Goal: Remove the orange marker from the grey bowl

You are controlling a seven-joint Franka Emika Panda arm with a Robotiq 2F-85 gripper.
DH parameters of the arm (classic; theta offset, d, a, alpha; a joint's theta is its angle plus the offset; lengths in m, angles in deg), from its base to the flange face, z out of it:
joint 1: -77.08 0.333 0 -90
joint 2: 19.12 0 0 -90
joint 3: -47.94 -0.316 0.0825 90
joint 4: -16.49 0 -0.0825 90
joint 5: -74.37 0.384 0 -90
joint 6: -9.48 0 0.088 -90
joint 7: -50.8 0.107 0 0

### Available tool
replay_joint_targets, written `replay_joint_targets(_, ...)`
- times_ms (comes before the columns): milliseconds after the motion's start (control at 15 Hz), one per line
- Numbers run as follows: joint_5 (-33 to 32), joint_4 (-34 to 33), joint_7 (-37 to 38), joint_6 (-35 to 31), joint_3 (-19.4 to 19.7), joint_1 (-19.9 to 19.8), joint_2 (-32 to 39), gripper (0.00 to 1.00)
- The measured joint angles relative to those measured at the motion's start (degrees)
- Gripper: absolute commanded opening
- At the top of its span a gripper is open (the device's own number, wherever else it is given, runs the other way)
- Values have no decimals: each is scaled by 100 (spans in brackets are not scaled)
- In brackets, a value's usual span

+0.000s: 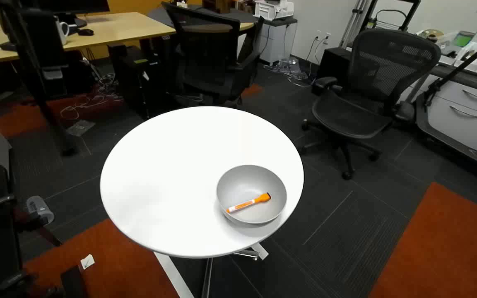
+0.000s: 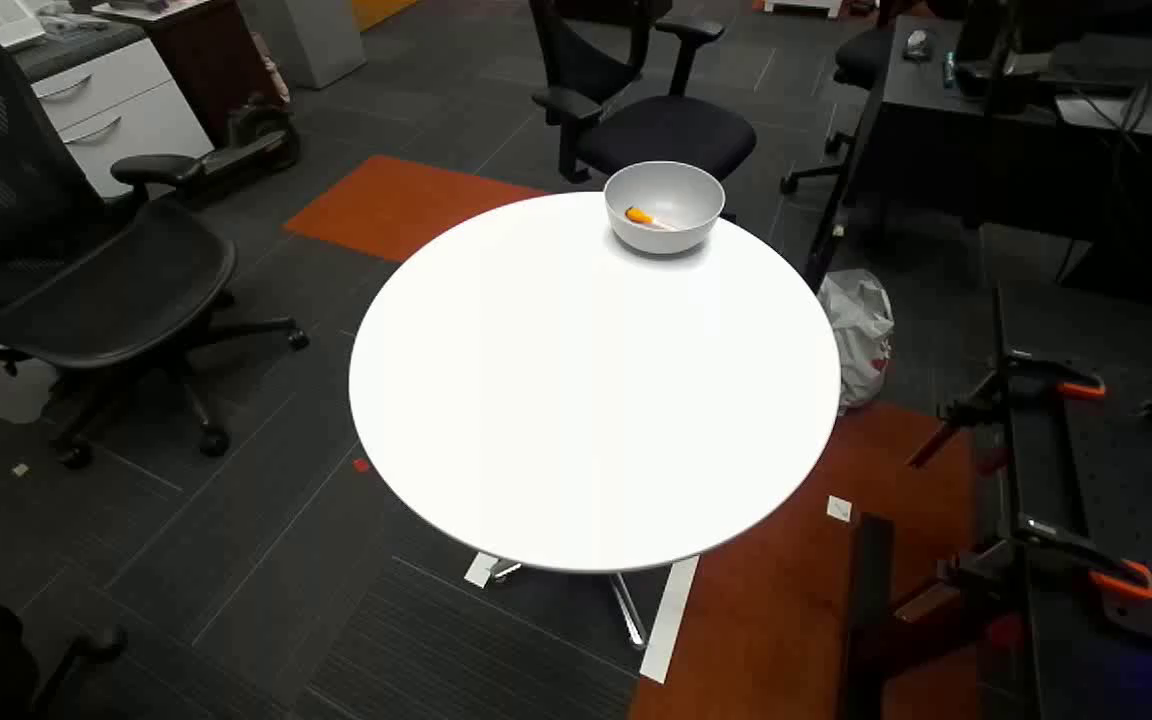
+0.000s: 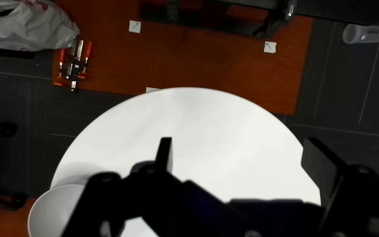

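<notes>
Round white table (image 1: pixel 172 165) over dark carpet tiles (image 1: pixel 333 244) | black mesh chair (image 1: pixel 350 114) near it, pale drawers (image 1: pixel 458 128) beyond | wooden desk (image 1: pixel 131 27) further off, mug (image 1: pixel 62 33) on it partly hidden from me | crumpled plastic bag (image 3: pixel 25 26), clamps (image 3: pixel 74 65) just beside it on the orange carpet (image 3: pixel 209 62) | arrow-marked papers (image 3: pixel 269 47) there too | clear cylinder (image 3: pixel 367 34) lying on its side

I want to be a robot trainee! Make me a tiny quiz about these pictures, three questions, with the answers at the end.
1. Pick one: where is the orange marker compared with the grey bowl?
a) under it
b) inside it
c) beside it

2. True or false: in the wrist view, the fingers stand wide apart.

3. Fill the gap: the grey bowl stands near the ____ of the round white table, not at its middle.

Key: 1. b; 2. true; 3. edge.
</notes>
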Motion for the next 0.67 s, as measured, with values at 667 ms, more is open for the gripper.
replay_joint_targets(667,-19,-46,31,-297,4,-54,59,100)
